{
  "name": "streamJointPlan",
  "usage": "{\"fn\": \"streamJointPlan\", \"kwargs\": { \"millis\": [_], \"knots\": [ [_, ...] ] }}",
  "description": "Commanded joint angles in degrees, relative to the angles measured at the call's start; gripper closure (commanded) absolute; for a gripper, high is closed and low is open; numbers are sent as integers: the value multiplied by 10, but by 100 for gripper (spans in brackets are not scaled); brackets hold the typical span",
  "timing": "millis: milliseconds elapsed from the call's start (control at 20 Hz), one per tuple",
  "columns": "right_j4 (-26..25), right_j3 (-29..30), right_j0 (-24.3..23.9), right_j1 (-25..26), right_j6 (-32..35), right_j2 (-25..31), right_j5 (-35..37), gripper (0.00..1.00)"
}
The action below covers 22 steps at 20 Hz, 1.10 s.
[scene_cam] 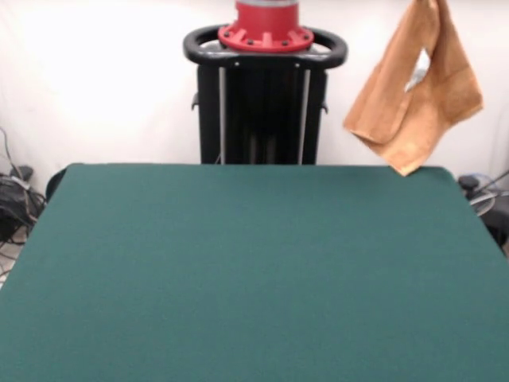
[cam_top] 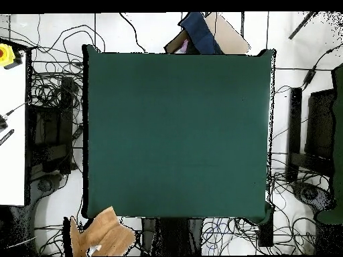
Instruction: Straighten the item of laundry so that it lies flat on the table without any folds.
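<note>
Green worktop [scene_cam: 254, 270] carries nothing while the towel [scene_cam: 413, 87] hangs crumpled beyond its far corner, unflattened; the claw stays unseen.

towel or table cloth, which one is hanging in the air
The orange-tan towel hangs folded beyond the table's far corner; the green table cloth lies flat.

Robotics lab, by all signs. Black pedestal [scene_cam: 261, 111] with red robot base [scene_cam: 266, 25] at far side of green felt counter [scene_cam: 254, 270]. Plain white backdrop behind. Tangled cables [cam_top: 50, 127] over pale floor on both sides of counter in overhead view. Yellow box with red button [cam_top: 7, 55] on white side bench [cam_top: 12, 134]. Dark equipment at right edge.
</note>
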Motion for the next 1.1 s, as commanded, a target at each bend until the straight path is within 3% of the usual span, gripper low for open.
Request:
{"fn": "streamJointPlan", "kwargs": {
  "millis": [50,450,600,750,950,1100],
  "knots": [
    [-39,46,2,-71,140,43,98,100],
    [-34,80,3,-92,153,71,66,100],
    [11,128,-54,-66,89,133,-42,100],
    [71,175,-142,-34,-8,223,-173,100],
    [72,196,-227,-11,-32,298,-301,100],
    [37,198,-294,3,-19,344,-374,100]
  ]
}}
